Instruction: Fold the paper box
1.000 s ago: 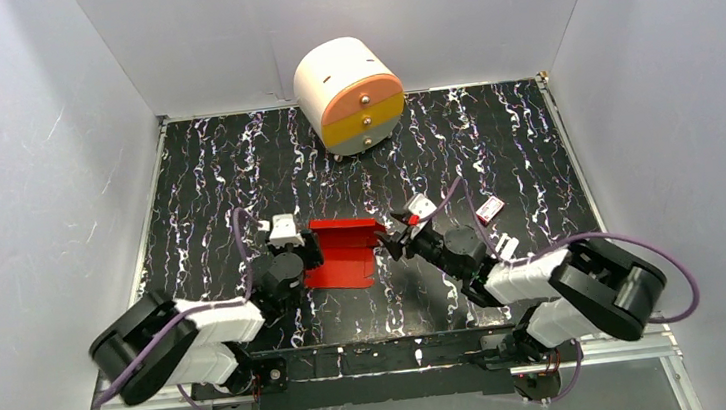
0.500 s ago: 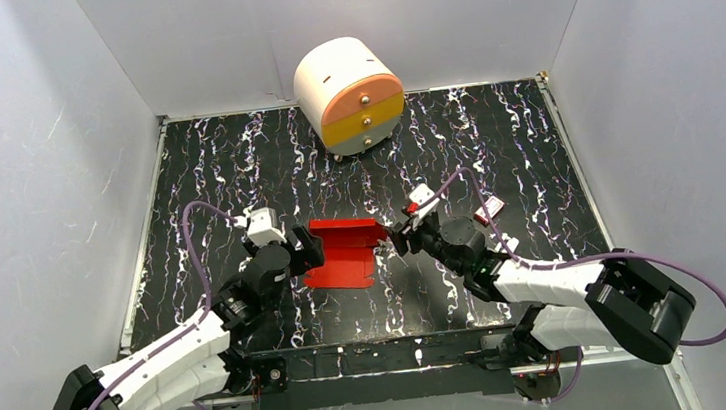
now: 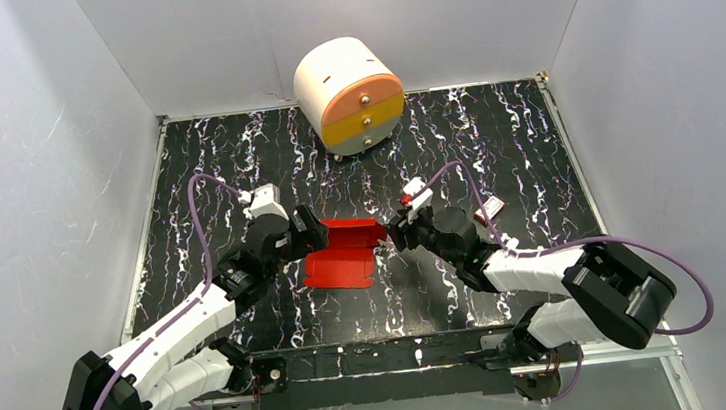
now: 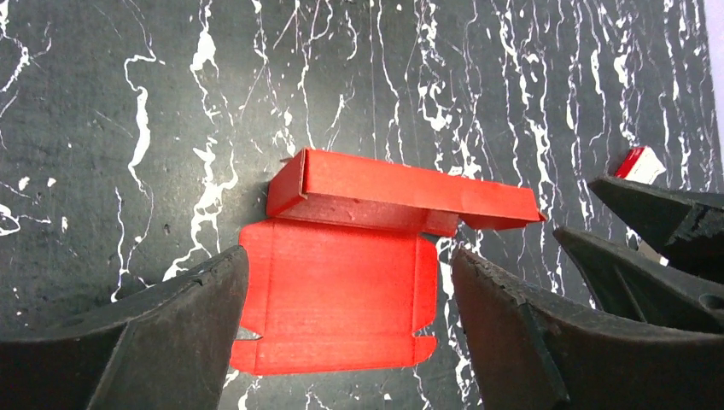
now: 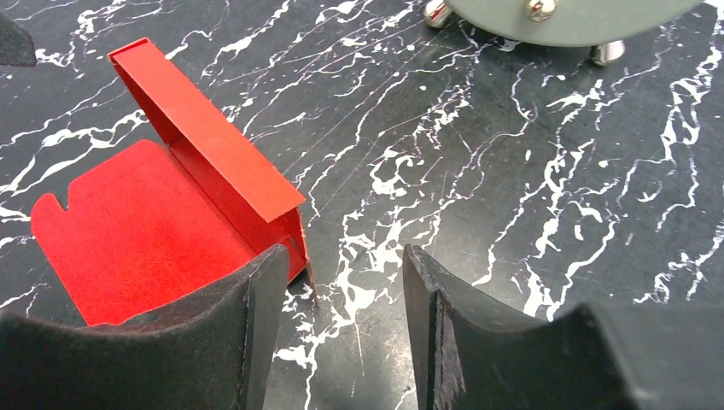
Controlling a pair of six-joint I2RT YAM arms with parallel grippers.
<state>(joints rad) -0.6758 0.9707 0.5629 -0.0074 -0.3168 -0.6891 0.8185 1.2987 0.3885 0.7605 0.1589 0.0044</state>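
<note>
"Where is the plain bright red thin-card paper box (image 3: 344, 255)?"

"Mid-way across the black, white-veined table (image 3: 224, 158), between the two arms. The overhead view shows a flat red panel with one long side raised. The left wrist view shows one broad panel (image 4: 337, 312) lying flat with notched side tabs, and the far long side folded up into a raised wall with a flap over it."

"And the grippers?"

"The left gripper (image 3: 304, 236) stands just beside the box's left end, its jaws spread wide with nothing held; from its own camera (image 4: 346, 265) the box lies below the gap. The right gripper (image 3: 394, 234) is at the right end, jaws parted around bare table (image 5: 341, 256). One finger (image 5: 256, 299) is just beside the box's near corner, but contact cannot be told."

"Anything one view adds?"

"The right wrist view catches only the metal feet and grey-green bottom drawer of the round white, orange and yellow drawer unit (image 3: 348, 94). The tiny red-and-white packet (image 3: 489, 210) shows overhead and at the left wrist view's edge."
</note>
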